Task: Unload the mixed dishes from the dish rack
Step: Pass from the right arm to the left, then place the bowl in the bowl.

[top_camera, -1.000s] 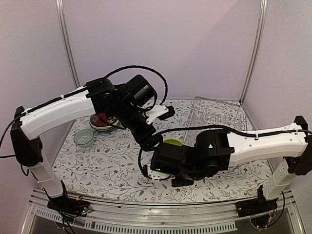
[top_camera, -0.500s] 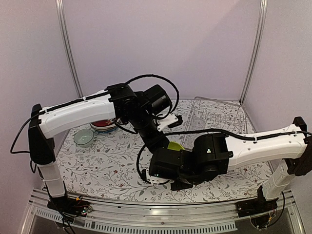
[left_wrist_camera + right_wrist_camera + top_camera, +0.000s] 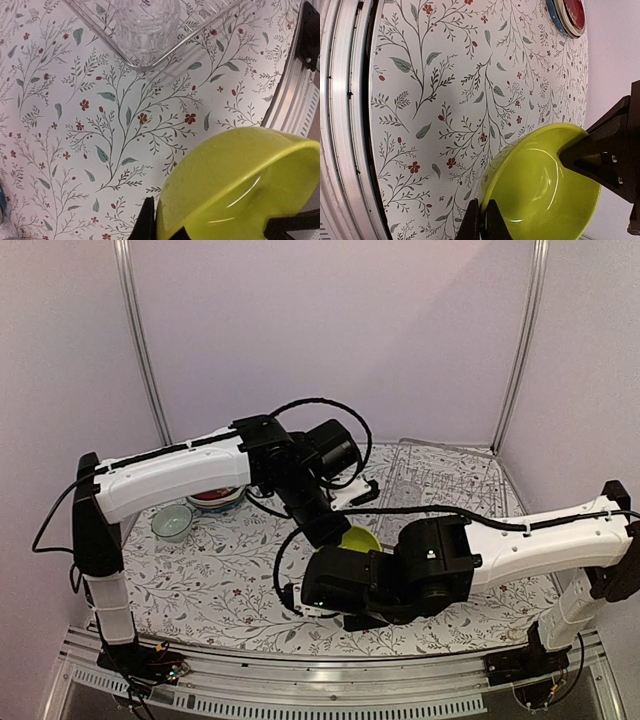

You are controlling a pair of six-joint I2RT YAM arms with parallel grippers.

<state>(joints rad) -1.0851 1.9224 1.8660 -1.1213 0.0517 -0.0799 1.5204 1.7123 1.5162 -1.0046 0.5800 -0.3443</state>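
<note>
One lime-green bowl [image 3: 358, 538] is held over the table [image 3: 230, 570] near the dish rack [image 3: 455, 480], with the right gripper [image 3: 482, 220] pinched on its rim. The left gripper [image 3: 165, 227], swung over from the plate stack [image 3: 215, 498], meets it, grip unclear. One glass [image 3: 145, 25] is racked.

Meet at centre, left arm [image 3: 170, 470] angled down, right arm [image 3: 545, 538] stretched low, left tool [image 3: 165, 227] and right tool [image 3: 481, 220] each pinching opposite rims of the lime-green bowl [image 3: 545, 185].
</note>
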